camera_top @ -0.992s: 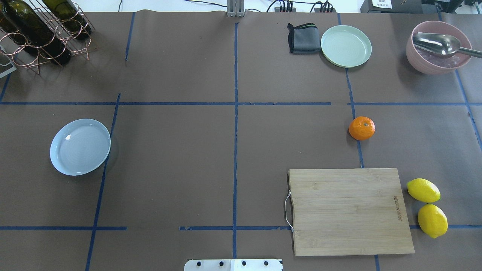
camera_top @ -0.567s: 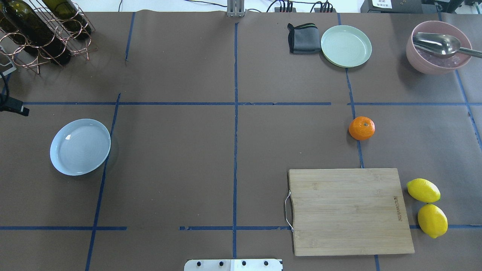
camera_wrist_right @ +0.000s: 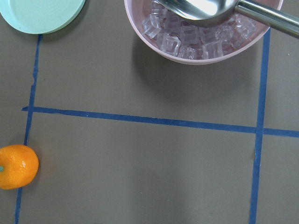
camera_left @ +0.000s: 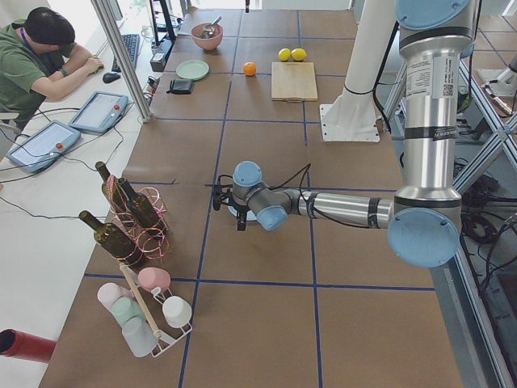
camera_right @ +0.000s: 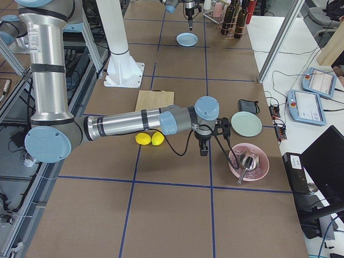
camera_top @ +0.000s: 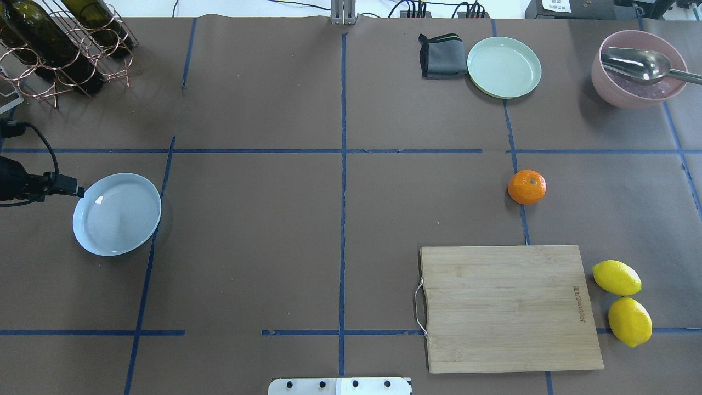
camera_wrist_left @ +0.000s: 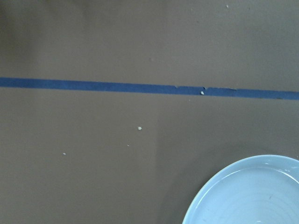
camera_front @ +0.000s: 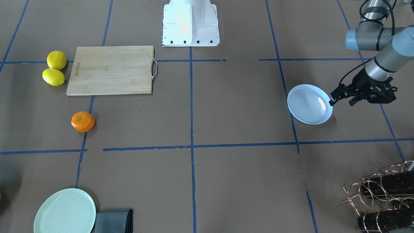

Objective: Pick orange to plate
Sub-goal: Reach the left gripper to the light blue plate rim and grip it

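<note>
The plate (camera_front: 307,108) lies just beside the left gripper (camera_front: 342,101); the orange (camera_wrist_right: 17,166) sits near the right gripper (camera_right: 203,149); the left one is open, but cannot tell the right one's opening

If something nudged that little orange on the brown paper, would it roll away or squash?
The orange is round and rests free on the flat paper, so a nudge would probably roll it, though its slightly flattened shape may stop it soon. Its dimpled peel looks matte, so it likely isn't slippery. A peel like that probably gives slightly under a squeeze.
</note>
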`<state>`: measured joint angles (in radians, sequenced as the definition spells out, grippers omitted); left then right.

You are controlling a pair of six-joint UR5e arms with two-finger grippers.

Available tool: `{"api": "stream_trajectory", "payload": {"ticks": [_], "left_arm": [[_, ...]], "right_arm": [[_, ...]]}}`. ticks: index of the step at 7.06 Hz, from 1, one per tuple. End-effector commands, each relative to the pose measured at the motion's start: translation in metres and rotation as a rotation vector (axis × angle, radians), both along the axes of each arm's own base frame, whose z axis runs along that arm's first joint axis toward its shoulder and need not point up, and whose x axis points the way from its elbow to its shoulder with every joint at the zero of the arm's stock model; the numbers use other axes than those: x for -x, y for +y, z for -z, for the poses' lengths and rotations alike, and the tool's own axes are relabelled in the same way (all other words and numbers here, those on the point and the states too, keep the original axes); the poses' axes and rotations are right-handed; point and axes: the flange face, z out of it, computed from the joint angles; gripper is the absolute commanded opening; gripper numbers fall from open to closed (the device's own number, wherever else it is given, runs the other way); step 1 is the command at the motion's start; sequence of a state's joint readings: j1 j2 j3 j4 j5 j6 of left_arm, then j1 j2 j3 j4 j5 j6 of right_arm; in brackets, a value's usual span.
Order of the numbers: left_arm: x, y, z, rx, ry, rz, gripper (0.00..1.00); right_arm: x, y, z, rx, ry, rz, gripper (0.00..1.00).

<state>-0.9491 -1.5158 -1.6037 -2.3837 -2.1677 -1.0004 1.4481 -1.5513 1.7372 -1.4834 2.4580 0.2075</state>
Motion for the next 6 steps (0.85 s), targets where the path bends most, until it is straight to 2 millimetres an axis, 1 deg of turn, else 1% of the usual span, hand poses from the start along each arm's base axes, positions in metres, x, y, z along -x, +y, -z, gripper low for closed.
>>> {"api": "stream_trajectory", "payload": {"ticks": [1, 2, 3, 4, 5, 6], "left_arm": [[-0.021, 0.013, -0.006, 0.016, -0.008, -0.011, 1.00], [-0.025, 0.015, -0.008, 0.018, -0.012, -0.019, 1.00], [-0.032, 0.018, -0.015, 0.016, -0.034, -0.019, 1.00], [-0.035, 0.019, -0.016, 0.011, -0.042, -0.018, 1.00], [-0.037, 0.020, -0.017, 0.013, -0.045, -0.023, 0.96], [-0.038, 0.021, -0.017, 0.013, -0.046, -0.026, 0.86]], "right_arm": [[0.001, 0.000, 0.001, 0.000, 0.000, 0.001, 1.00], [0.002, 0.000, 0.001, 0.001, -0.001, 0.002, 1.00], [0.002, 0.000, 0.002, 0.000, -0.002, 0.000, 1.00], [0.002, 0.000, 0.002, -0.001, -0.002, 0.001, 1.00], [0.002, 0.000, 0.006, -0.005, -0.003, -0.002, 1.00], [0.002, 0.001, 0.011, -0.010, -0.005, -0.003, 1.00]]}}
